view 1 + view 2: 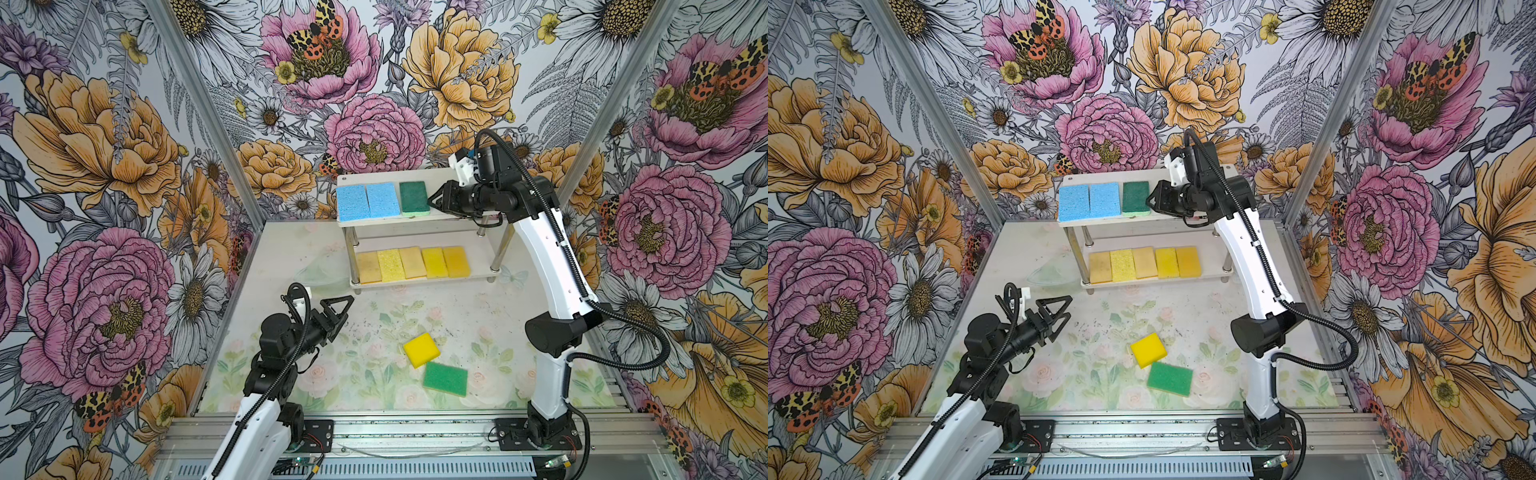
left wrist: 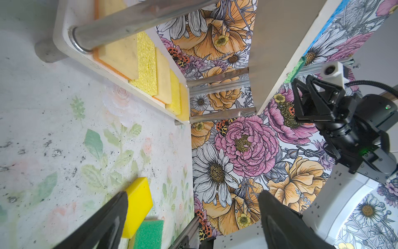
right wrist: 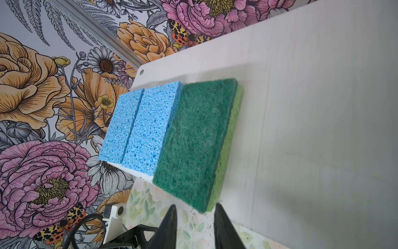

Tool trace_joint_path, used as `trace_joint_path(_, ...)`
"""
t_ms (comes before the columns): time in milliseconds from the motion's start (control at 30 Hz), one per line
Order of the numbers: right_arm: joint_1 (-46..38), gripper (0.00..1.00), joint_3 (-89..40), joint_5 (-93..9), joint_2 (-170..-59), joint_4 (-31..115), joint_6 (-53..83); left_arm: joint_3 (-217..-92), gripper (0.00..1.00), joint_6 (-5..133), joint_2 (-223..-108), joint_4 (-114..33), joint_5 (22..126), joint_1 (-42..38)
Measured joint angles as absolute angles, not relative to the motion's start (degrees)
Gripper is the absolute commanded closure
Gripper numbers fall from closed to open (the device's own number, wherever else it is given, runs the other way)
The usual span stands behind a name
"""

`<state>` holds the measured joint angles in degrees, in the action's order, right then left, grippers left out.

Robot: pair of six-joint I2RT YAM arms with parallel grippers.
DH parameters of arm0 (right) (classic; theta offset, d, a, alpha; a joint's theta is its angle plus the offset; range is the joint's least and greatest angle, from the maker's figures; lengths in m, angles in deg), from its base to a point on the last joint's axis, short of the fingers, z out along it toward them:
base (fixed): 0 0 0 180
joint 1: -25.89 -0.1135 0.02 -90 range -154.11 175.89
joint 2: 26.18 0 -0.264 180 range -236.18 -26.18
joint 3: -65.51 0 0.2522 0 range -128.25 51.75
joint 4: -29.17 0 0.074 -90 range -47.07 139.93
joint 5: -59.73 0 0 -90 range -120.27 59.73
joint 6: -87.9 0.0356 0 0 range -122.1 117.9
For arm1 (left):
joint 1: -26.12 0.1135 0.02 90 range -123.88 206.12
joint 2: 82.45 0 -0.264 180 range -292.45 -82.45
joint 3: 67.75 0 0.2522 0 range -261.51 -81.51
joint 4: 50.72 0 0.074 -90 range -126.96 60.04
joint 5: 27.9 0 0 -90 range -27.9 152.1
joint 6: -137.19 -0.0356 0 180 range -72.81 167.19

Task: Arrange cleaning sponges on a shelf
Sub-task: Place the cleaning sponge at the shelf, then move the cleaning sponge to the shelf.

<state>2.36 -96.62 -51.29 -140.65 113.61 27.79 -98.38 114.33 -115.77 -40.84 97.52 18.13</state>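
The right gripper (image 1: 433, 203) sits at the top board of the shelf (image 1: 386, 221) with its fingers (image 3: 224, 228) only part-way apart and gripping nothing. The dark green sponge (image 3: 193, 140) lies flat just ahead of the tips, beside the two blue sponges (image 1: 352, 203), with its near end at or slightly over the board's front edge. The main risk, to my eye, is the pull-back: with so narrow a gap, a tip could snag the scouring face and drag the sponge askew or off the edge. The arm also crosses low over the board's right end, so a careless lift could nudge the shelf, which looks light, and disturb the yellow row (image 1: 413, 264) on the lower board. The left gripper (image 1: 344, 313) hovers above the table (image 1: 374, 316), fingers spread wide and empty. On the table a yellow sponge (image 1: 421, 350) touches a light green sponge (image 1: 445, 379). A grasp on either could shove the other, and a corner pinch could let it twist and land crooked.
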Motion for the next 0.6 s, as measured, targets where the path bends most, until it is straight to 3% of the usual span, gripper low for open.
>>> trace_joint_path(600,2.3,0.63,-103.0,-53.1,-148.0,113.4,29.1,-97.0,0.04,114.3,-114.2,-40.1,99.6,20.7)
